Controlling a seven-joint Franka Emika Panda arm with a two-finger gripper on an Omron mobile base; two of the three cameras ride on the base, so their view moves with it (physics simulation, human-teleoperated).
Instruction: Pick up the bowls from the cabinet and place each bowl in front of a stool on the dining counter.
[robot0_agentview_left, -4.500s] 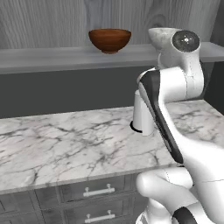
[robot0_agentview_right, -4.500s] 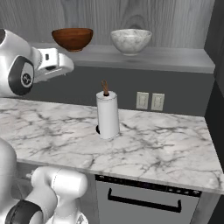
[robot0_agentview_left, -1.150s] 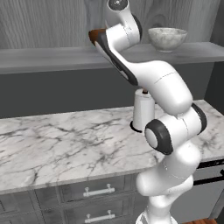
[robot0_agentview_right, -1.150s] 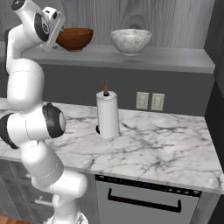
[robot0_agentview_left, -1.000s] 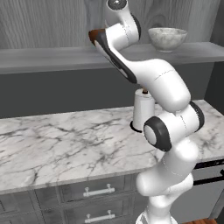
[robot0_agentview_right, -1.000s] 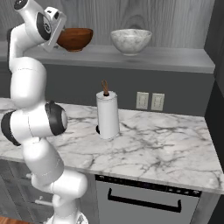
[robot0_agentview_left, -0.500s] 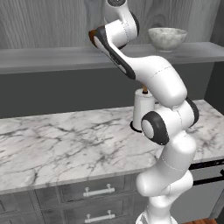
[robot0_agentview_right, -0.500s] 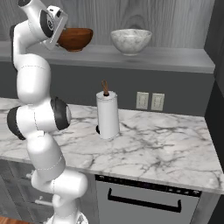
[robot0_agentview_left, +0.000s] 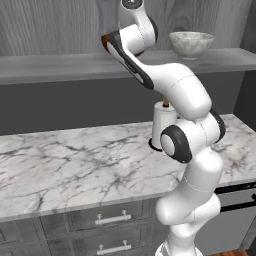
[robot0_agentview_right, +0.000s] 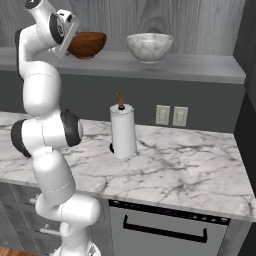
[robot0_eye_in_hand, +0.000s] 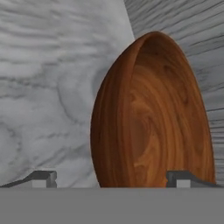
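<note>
Grey slab cabinet (robot0_agentview_right: 190, 67) carries both bowls, well above the marble counter (robot0_agentview_right: 190, 170) with its paper-towel roll (robot0_agentview_right: 123, 131). Since a second ago the arm has straightened and brought the gripper (robot0_eye_in_hand: 111, 177) closer to the wooden bowl (robot0_agentview_right: 86, 44); the marbled bowl (robot0_agentview_right: 149, 46) has stayed put. The jaws stand spread wide, one fingertip on each side of the near rim, apparently not yet touching. Judged stage: final approach, closing comes next.
</note>
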